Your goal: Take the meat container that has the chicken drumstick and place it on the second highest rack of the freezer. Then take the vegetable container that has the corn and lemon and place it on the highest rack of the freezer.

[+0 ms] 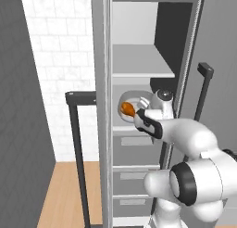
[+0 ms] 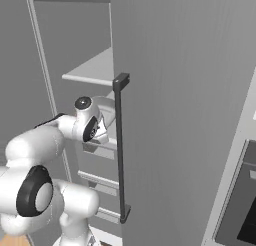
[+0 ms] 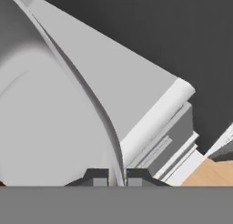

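The freezer (image 1: pixel 139 18) stood open, and the arm reached into it at the level of the lower shelf (image 1: pixel 127 128), the one just above the drawers (image 1: pixel 134 150). The hand (image 3: pixel 117 176) was pinching the thin rim of the meat container (image 1: pixel 134 98): in the hand view the two fingertips (image 3: pixel 96 176) sat close on either side of the pale curved wall. The drumstick (image 1: pixel 127 109) lay inside the container, which was over the lower shelf. Whether its base already touched the board could not be told.

The upper shelf (image 1: pixel 139 60) was bare above it.

Judging from this, the first step was near its end: the meat container was being set on the second highest rack. The next move called for lowering until the container rested flat, then spreading the fingers and drawing the hand straight back out, clear of the rim and of the door edge (image 2: pixel 120 140) beside the arm. A snag on the rim while pulling back could drag the container off the shelf. The corn and lemon container was yet to be fetched.
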Motion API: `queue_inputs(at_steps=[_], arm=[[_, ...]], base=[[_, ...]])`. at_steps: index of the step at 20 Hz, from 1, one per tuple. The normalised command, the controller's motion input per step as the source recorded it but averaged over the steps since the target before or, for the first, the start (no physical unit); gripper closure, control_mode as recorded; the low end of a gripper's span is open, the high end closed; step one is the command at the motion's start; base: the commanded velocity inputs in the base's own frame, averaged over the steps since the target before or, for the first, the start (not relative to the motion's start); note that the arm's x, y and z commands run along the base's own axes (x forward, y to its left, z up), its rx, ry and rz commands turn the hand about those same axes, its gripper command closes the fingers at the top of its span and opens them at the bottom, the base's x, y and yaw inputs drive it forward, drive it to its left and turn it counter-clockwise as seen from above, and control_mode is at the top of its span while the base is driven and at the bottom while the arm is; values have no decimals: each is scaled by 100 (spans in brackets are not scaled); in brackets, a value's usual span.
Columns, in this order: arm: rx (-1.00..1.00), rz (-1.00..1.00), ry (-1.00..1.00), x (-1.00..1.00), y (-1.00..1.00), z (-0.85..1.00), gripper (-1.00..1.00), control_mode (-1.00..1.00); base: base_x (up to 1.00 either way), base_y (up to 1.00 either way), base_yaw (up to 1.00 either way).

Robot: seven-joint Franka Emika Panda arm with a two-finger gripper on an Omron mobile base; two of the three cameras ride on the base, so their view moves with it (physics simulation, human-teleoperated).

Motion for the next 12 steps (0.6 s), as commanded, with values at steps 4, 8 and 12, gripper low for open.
queue_inputs(at_steps=[4,8,12], arm=[[-1,-7,0,20,1,-53,100,-100],[0,-3,0,31,5,-37,100,-100],[0,-7,0,83,0,0,100,-100]], base=[[0,0,0],[0,0,0],[0,0,0]])
